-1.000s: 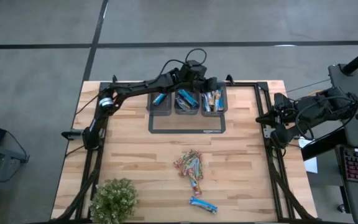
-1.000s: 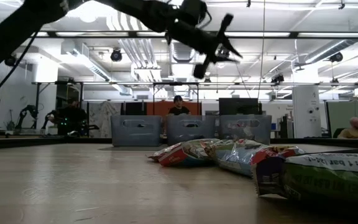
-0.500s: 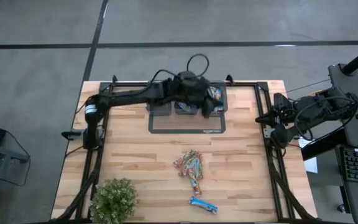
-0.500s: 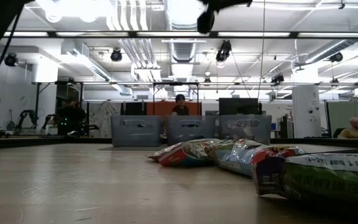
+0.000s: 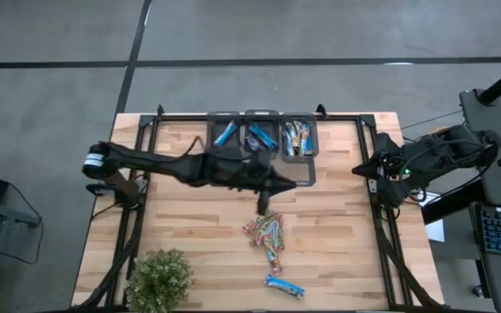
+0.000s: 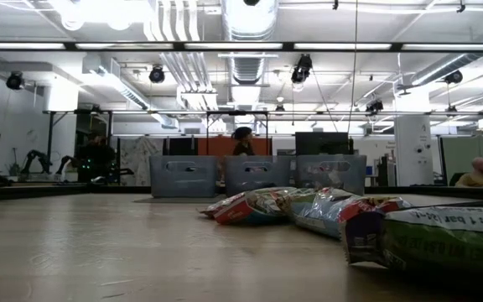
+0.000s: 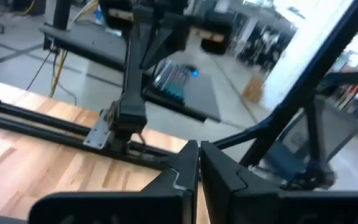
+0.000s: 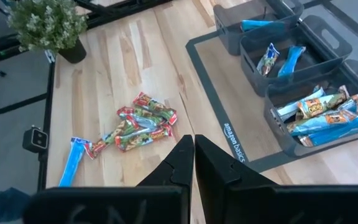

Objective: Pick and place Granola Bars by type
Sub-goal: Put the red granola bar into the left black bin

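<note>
- The granola bars (image 5: 266,232) left to sort lie in a loose heap on the wooden table (image 5: 181,226), near its middle, wrappers overlapping and pointing several ways; these are the red, green and orange ones.
- One blue bar (image 5: 283,286) lies alone, nearer the table's front edge and apart from the heap.
- They look light and slim, with glossy, crinkly wrappers: likely slippery, and soft enough to bend or crush under a hard squeeze.
- My guess is the best hold is across the narrow width at mid-length, on a bar at the heap's edge, so its neighbours are not dragged along.
- Three grey bins (image 5: 263,139) stand in a row on a tray at the far edge, with bars already inside: blue in two, mixed colours in the third.
- The left gripper (image 5: 263,202) hangs just beyond the heap, between it and the tray, fingers pressed together and empty.
- The right gripper (image 8: 193,146) waits over the table's right side, also closed and empty.
- A potted plant (image 5: 158,276) stands at the front left corner.
</note>
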`<state>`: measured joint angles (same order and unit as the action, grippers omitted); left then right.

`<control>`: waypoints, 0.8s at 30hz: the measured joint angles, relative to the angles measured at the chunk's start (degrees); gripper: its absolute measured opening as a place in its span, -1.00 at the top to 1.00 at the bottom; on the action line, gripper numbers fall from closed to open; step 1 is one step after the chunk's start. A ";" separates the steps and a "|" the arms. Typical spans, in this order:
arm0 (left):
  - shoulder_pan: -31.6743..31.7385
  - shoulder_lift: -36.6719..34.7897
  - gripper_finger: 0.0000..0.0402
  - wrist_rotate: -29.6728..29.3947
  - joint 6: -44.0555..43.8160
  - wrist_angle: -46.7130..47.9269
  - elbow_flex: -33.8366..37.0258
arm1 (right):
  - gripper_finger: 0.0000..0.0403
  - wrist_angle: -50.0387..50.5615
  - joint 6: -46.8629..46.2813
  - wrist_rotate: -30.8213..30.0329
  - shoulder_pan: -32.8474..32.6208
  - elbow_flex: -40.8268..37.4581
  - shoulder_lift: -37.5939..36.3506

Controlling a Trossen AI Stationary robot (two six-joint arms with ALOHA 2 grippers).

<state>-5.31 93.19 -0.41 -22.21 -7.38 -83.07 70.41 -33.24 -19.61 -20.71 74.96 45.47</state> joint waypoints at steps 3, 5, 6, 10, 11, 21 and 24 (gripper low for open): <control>-0.87 -4.75 1.00 -0.87 0.13 -2.70 6.31 | 0.96 -0.07 -0.06 0.01 0.00 0.00 0.92; -1.17 -8.12 1.00 -2.18 1.63 -1.99 9.97 | 0.96 -0.43 -0.07 0.00 0.00 0.00 1.94; -1.28 -9.73 1.00 -3.09 2.48 -1.81 11.54 | 0.96 -0.60 -0.12 -0.02 0.00 0.00 2.30; -1.28 -16.03 1.00 -5.31 3.50 -1.72 17.87 | 0.96 -1.38 -0.15 0.04 0.00 -0.04 4.37; -1.28 -17.51 1.00 -5.70 3.57 -2.12 19.16 | 0.96 -1.57 -0.17 0.01 0.00 -0.04 4.92; -1.28 -27.70 1.00 -7.73 3.61 1.72 26.27 | 0.96 -7.28 -0.21 0.17 -0.02 0.02 9.53; -1.28 -28.62 1.00 -8.61 3.73 4.88 26.23 | 0.96 -8.70 -1.21 0.22 -0.01 0.00 11.09</control>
<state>-6.59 64.58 -9.02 -18.48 -2.50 -56.84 61.72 -34.45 -19.39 -20.72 74.96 56.56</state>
